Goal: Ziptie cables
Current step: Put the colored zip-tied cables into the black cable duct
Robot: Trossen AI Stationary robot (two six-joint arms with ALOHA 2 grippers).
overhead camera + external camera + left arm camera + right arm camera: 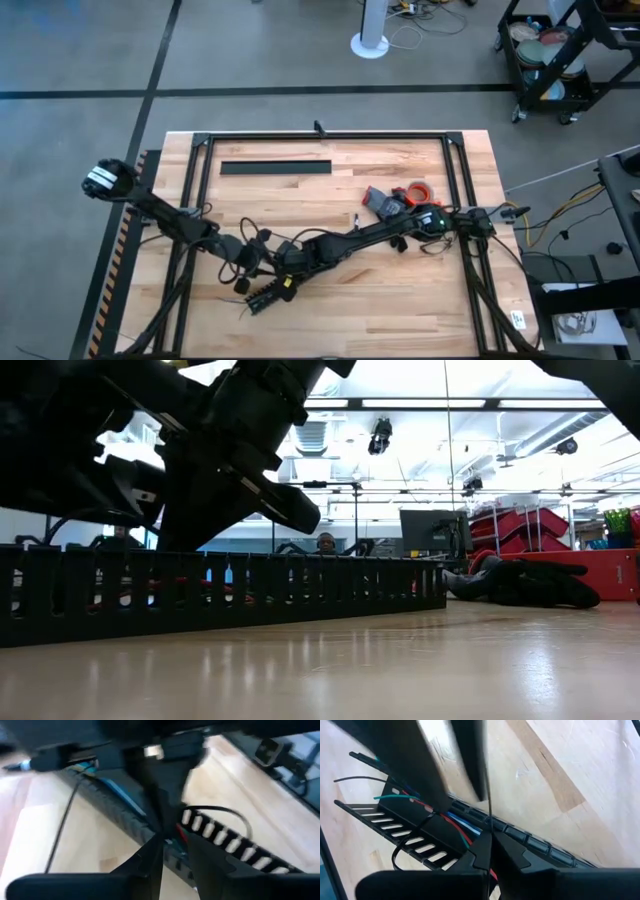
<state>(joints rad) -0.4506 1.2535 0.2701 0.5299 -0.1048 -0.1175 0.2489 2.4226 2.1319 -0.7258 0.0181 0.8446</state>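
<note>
- Both arms meet over the front-left of the table point(420, 300). The left gripper point(243, 262) and the right gripper point(287, 268) sit close on either side of a short black slotted duct point(266, 294) that lies just at their 6 o'clock in the high view.
- The duct's long axis runs from about 8 o'clock to 2 o'clock. The cables point(457, 827), red, blue, white and green here, lie inside it along that same line.
- Right wrist view: the right gripper point(487, 851) has its fingers pinched together on a thin dark strand that runs straight away from it. I take this for a ziptie point(489, 795), though it is too thin to be sure. A dark loop point(402, 845) already circles the duct's slotted wall.
- Left wrist view: the left gripper point(172, 851) points down onto the duct point(220, 837), fingers slightly apart with nothing between them that I can make out.
- The right arm seems nearer the tie, so the pull is probably its job, along the strand and across the duct.
- The high view gives the layout but hides the wires. Only the wrist views show them. The low view shows the same duct point(220, 595) close up in the foreground and a person point(325, 543) beyond.
</note>
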